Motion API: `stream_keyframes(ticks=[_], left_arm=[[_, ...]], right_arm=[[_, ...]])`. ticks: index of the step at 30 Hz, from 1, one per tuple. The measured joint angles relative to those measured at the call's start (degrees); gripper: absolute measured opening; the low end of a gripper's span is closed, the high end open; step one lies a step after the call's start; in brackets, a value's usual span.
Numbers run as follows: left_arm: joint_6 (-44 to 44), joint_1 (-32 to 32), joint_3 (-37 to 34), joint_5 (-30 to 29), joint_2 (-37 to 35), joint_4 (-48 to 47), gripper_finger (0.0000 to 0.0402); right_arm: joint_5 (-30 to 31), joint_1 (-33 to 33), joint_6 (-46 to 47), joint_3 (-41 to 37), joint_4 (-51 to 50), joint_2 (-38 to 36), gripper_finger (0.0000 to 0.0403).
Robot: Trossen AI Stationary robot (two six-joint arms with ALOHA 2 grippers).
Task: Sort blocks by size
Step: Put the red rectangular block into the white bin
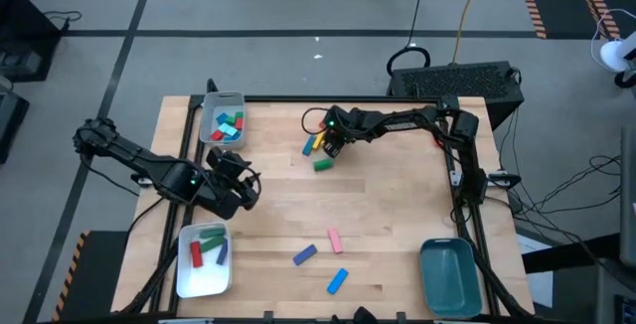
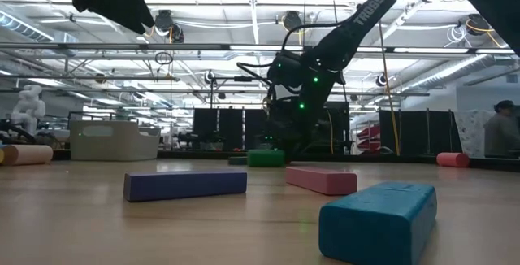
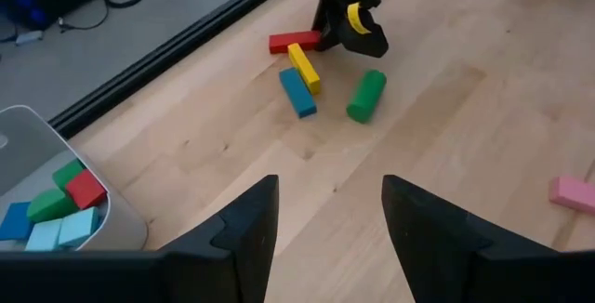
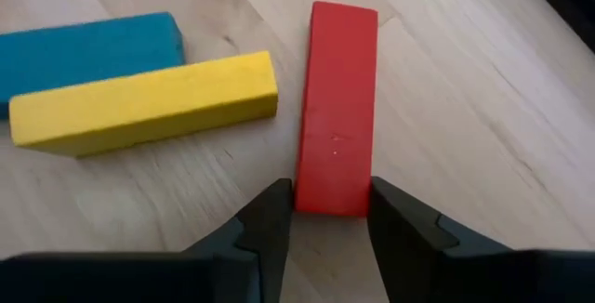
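Blocks lie scattered over the counter (image 1: 397, 225). At the far middle, the right pincer (image 4: 327, 217) is down over a red bar (image 4: 337, 108), its two fingers (image 4: 270, 224) pressed against the bar's sides at one end, gripping it flat on the wood. Just beside that bar lie a yellow bar (image 4: 144, 101) and a blue bar (image 4: 88, 47), side by side and touching; a green cylinder (image 1: 322, 165) rests near them. Toward the near edge sit a purple bar (image 1: 304, 254), a pink bar (image 1: 336, 240) and another blue block (image 1: 338, 281), each apart from the others. The grey tray (image 1: 212, 106) at the far left holds short blocks; the white tray (image 1: 183, 279) at the near left holds longer ones; the teal tray (image 1: 447, 289) is at the near right. The left pincer (image 3: 325, 219) hangs above the counter between the grey and white trays, fingers partly spread, holding nothing.
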Motion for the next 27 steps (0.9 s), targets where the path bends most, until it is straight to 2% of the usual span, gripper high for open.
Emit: stream_keyframes(ticks=[3, 9, 15, 21, 27], left_arm=[[-0.02, 0.00, -0.01, 0.00, 0.00, 0.00, 0.0194], [1.62, 0.00, -0.01, -0.99, 0.00, -0.02, 0.0194], [5.81, 0.00, -0.01, -1.29, 1.20, -0.07, 0.0194], [0.15, 0.15, -0.03, -1.29, 3.48, -0.02, 0.0194], [-1.45, 1.53, -0.05, -0.52, 5.39, -0.03, 0.0194]], right_arm=[[-0.85, -0.50, 0.80, 0.02, -0.41, 0.01, 0.0117], [-0.87, -0.37, 0.15, 0.11, -0.99, -0.04, 0.0076], [0.64, 1.11, -0.52, 0.09, -1.00, -0.27, 0.0076], [10.71, 4.25, -4.46, -0.15, -1.89, -2.56, 0.0076], [21.92, 9.47, -12.40, -0.04, -1.68, -6.48, 0.0076]])
